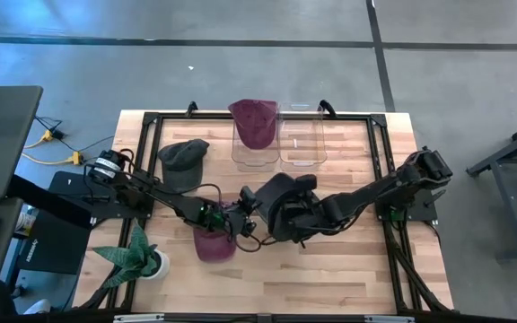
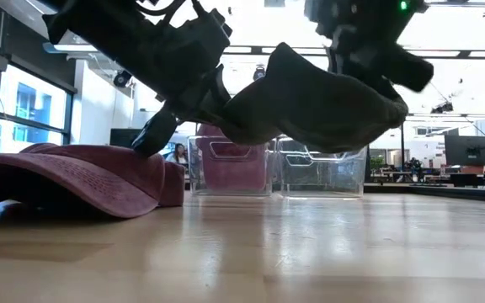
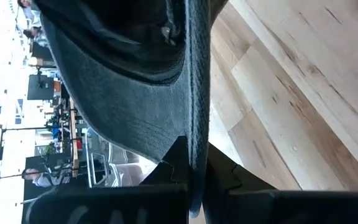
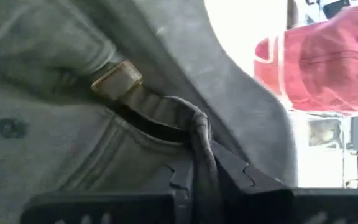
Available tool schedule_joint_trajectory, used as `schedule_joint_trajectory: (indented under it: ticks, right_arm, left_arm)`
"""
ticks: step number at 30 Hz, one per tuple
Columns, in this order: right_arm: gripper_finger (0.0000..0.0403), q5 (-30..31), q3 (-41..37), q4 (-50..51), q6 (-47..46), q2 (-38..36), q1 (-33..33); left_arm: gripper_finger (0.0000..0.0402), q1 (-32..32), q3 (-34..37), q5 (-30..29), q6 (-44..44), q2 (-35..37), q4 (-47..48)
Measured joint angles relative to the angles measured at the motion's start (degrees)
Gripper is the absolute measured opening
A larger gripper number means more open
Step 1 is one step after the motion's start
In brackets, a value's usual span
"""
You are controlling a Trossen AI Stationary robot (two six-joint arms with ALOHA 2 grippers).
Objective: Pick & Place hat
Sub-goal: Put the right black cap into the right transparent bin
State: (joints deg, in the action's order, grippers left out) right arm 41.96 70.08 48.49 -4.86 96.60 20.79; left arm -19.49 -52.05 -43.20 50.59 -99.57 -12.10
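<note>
A: Item one. Dark grey hat (image 1: 279,203). Location?

B: Off the bench (image 1: 348,269), hanging mid-bench between the two arms. Long axis roughly on the 9-to-3 line in the high view.

A: Left fingers (image 1: 243,218)?

B: At the hat's 8 o'clock edge. Clamped tight on the brim, edge-on between the tips in the left wrist view.

A: Right fingers (image 1: 302,224)?

B: At the hat's 4 o'clock edge. Pinched on the rear strap fabric beside the brass buckle (image 4: 117,78), as shown in the right wrist view.

A: Nearer arm?

B: Neither; one at each end, hat slung between.

A: Destinations?

B: Two clear bins at 12 o'clock from the hat. Left bin (image 1: 240,154) already holding a maroon hat (image 1: 253,121). Right bin (image 1: 303,144) at about 1 o'clock, apparently without a hat.

A: Other stock?

B: Second maroon hat (image 1: 214,244) flat on the bench at 7 o'clock, just under the left arm. Grey hat (image 1: 183,163) at 10 o'clock, well apart. Potted plant (image 1: 137,260) at the bench's near-left corner.

A: Judgement on the next move?

B: Carry toward 12 to 1 o'clock, probably; both ends to travel together, or one pair of fingers to let go first.
</note>
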Motion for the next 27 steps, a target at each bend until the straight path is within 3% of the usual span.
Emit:
schedule_joint_trajectory:
  ticks: [7, 14, 19, 27]
  right_arm:
    - [0.0006, -5.86, 0.29, 1.68, -0.64, -3.72, -0.05]
    - [0.0037, -10.27, 0.35, 2.53, -2.11, -4.71, -0.51]
    - [0.0077, -13.62, 0.35, 4.66, -1.96, -3.1, -3.47]
    - [0.0172, -18.3, 1.64, 3.95, 1.25, -4.18, -6.26]
  left_arm:
    - [0.0002, -0.02, 0.0, 0.38, 0.12, 0.0, 0.16]
    - [0.0002, -0.02, 0.0, 0.72, 0.18, 0.0, 0.13]
    - [0.0002, 0.02, 0.07, 0.59, 0.2, 0.0, 0.2]
    - [0.0002, 0.02, 0.11, 0.33, 0.2, -0.02, 0.17]
